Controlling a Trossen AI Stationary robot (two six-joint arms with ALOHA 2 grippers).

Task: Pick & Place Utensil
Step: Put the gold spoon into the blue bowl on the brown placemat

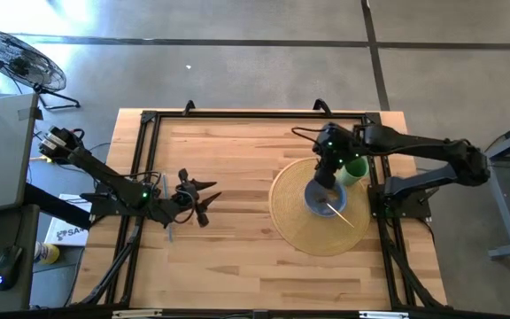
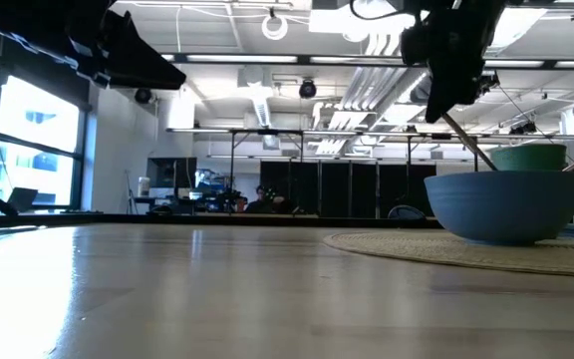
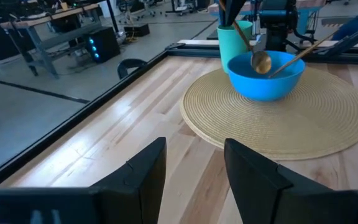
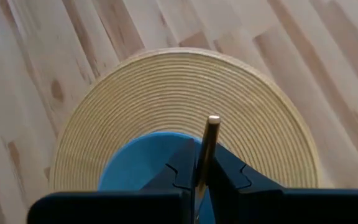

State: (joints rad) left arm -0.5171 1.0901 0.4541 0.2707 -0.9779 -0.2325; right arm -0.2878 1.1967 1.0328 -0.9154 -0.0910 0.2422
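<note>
A blue bowl [image 1: 319, 200] stands on a round woven mat [image 1: 295, 221], with a green cup [image 1: 356, 168] just behind it. My right gripper [image 1: 327, 175] is over the bowl, shut on a wooden utensil [image 3: 260, 60] whose rounded end hangs at the bowl's rim height. A second wooden utensil [image 1: 342, 213] leans in the bowl, its handle sticking out over the rim. The cup [image 3: 234, 38] looks empty. My left gripper [image 1: 204, 202] is open and empty over bare table left of the mat. My right gripper pinches the wooden utensil's thin shaft [image 4: 207, 148] between its two fingers [image 4: 180, 175]. The fingers come from above, pointing down. The utensil hangs slanted below them [image 2: 469, 143], its lower end over the blue bowl [image 4: 143, 163]; whether it touches the bowl I cannot tell.
A black metal frame [image 1: 149, 117] runs around the wooden table top. Bare wood lies between my left gripper and the mat [image 3: 272, 121]. A fan [image 1: 16, 58] and a mouse [image 1: 5, 264] are off the table at the left.
</note>
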